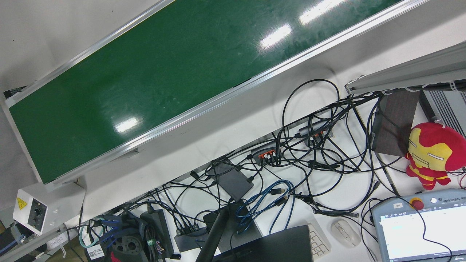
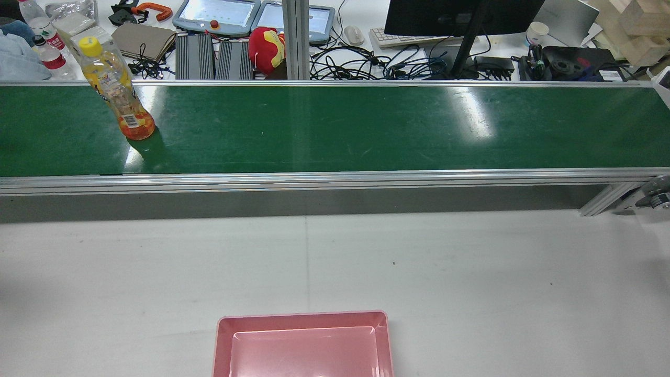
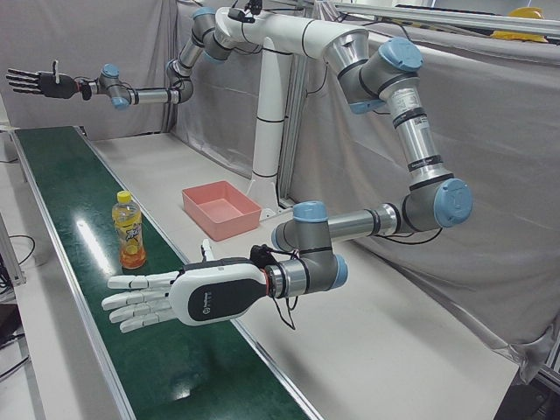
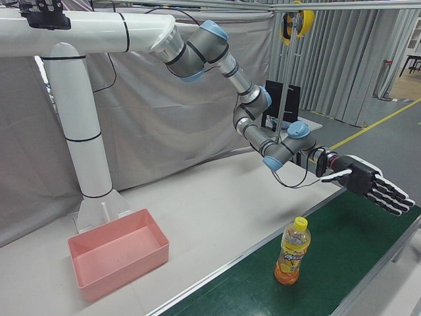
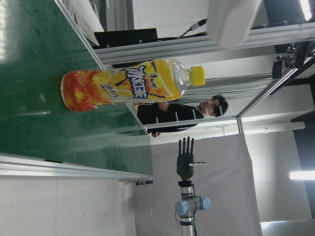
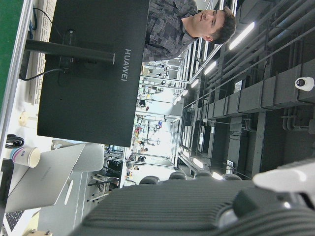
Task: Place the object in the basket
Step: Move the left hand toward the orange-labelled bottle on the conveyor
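Note:
A yellow-capped bottle of orange drink [image 2: 118,89] stands upright on the green conveyor belt [image 2: 335,125], toward its left end in the rear view. It also shows in the left-front view [image 3: 129,229], the right-front view [image 4: 293,253] and the left hand view [image 5: 128,88]. My left hand [image 3: 175,297] is open, fingers spread flat, hovering over the belt a short way from the bottle, not touching it; it also shows in the right-front view [image 4: 368,184]. My right hand [image 3: 39,83] is open, raised high over the far end of the belt. The pink basket [image 2: 303,319] is empty.
The basket [image 3: 203,191] sits on the white table by the pedestal [image 3: 267,131]. Beyond the belt lies a cluttered desk with cables [image 1: 309,145], a monitor [image 2: 460,15], teach pendants [image 2: 217,13] and a red plush toy [image 1: 433,153]. A person [image 5: 177,110] stands past the belt.

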